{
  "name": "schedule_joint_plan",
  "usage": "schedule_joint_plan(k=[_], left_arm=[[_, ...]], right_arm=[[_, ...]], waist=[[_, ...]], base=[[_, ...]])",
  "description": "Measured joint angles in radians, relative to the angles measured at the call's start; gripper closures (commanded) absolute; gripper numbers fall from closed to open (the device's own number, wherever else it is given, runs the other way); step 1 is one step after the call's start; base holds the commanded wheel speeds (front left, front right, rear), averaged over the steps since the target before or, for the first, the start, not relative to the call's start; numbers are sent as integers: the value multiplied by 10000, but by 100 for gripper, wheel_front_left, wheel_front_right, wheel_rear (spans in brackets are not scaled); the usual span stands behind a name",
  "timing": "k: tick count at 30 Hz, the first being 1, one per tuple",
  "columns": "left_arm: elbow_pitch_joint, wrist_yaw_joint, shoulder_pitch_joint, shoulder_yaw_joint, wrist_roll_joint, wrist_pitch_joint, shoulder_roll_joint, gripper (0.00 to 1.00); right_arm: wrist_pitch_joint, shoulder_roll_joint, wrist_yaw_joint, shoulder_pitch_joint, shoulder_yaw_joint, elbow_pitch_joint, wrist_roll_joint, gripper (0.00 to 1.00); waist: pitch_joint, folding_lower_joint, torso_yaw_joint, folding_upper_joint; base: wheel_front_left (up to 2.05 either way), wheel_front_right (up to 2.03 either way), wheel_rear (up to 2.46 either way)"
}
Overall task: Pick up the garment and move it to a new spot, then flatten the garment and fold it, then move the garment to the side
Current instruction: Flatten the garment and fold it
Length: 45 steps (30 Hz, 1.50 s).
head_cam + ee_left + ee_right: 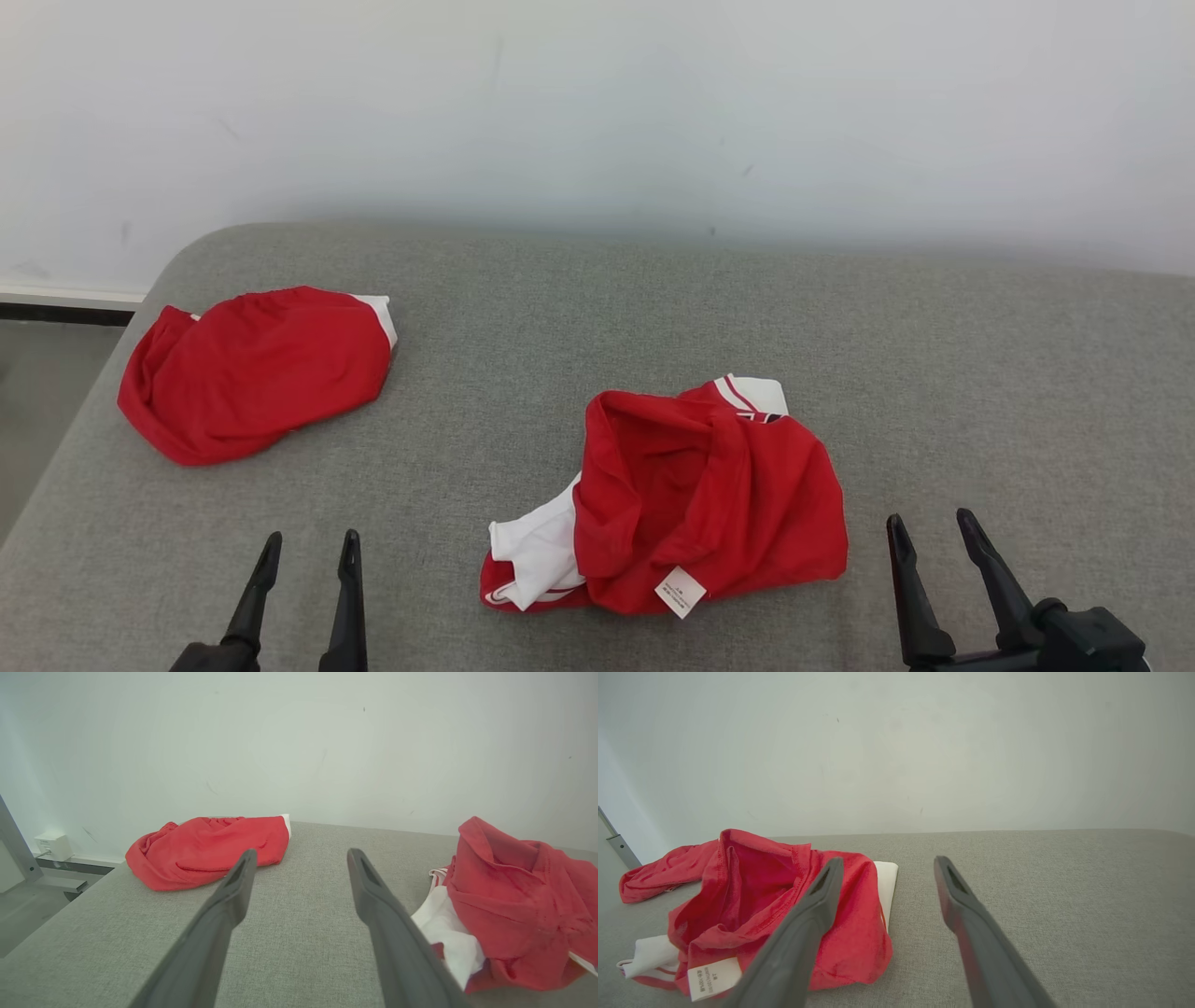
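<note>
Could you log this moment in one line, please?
left gripper open; right gripper open; crumpled garment between them, untouched; second garment far left

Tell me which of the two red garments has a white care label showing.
The crumpled garment at centre; its label sits at the near edge. The far-left garment shows none.

Red-and-white garment lies crumpled centrally; seemingly inside out.
</note>
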Motion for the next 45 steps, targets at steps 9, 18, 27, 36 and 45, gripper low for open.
schedule_joint_plan(k=[9,18,27,36,45], left_arm=[[-79,-2,10,29,105,0,52,0],[-27,0,-15,-86,98,0,38,0],[61,-2,-119,-265,38,0,-10,0],[121,-2,-172,-345,-19,0,-48,0],[140,-2,-150,-207,-19,0,-81,0]], right_arm=[[0,109,0,114,234,-50,-100,0],[0,-92,0,-947,2132,675,33,0],[0,-142,0,-2211,3986,2420,391,0],[2,36,0,-3405,4907,4383,558,35],[0,50,0,-4122,4107,4280,642,100]], waist=[[8,0,-3,0],[25,0,323,0],[161,0,986,0],[347,1,1609,0],[356,0,1583,0]], base=[[0,0,0],[0,0,0],[0,0,0],[0,0,0],[0,0,0]])
